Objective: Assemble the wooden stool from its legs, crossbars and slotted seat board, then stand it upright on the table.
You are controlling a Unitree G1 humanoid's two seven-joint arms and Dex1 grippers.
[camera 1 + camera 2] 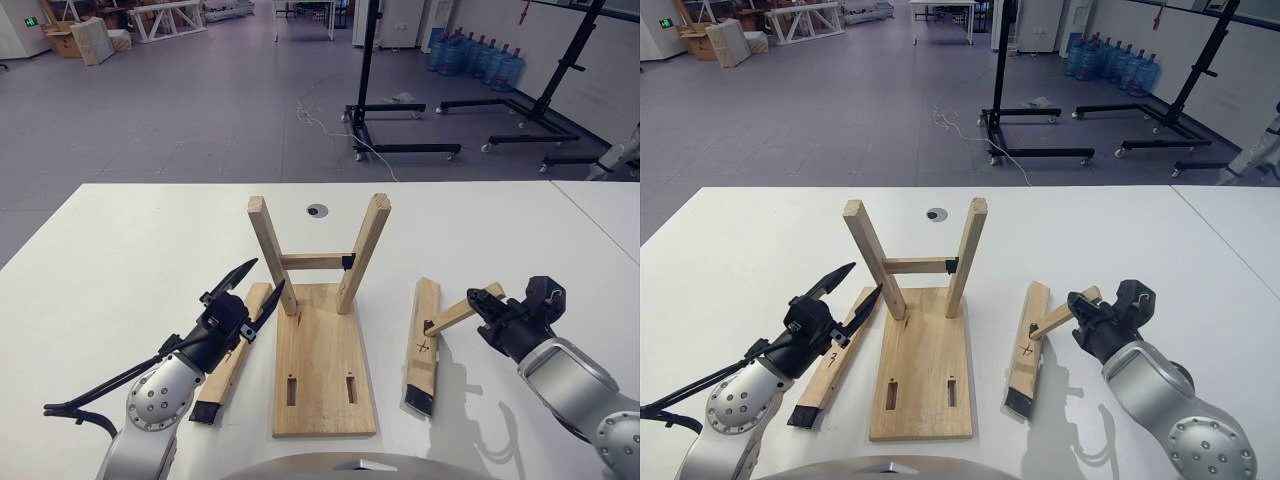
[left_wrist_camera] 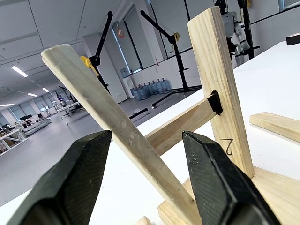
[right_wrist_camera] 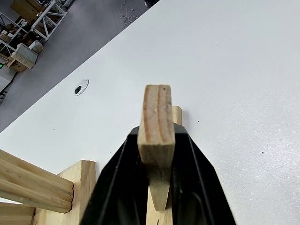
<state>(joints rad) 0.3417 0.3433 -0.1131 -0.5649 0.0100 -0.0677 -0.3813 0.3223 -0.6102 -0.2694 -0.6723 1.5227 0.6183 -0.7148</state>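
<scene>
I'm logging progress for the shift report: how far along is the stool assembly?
Done: two legs stand in the far slots of the seat board, joined by a crossbar. In hand: the right tool holds a second crossbar against the loose leg; the open left tool is beside one standing leg. Left: another leg lies on the table, the near slots are empty, and the stool isn't upright.

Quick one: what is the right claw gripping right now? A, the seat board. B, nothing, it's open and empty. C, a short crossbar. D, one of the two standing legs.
C: the right claw is shut on a short crossbar, whose other end meets the loose leg lying flat to the right of the seat board.
</scene>
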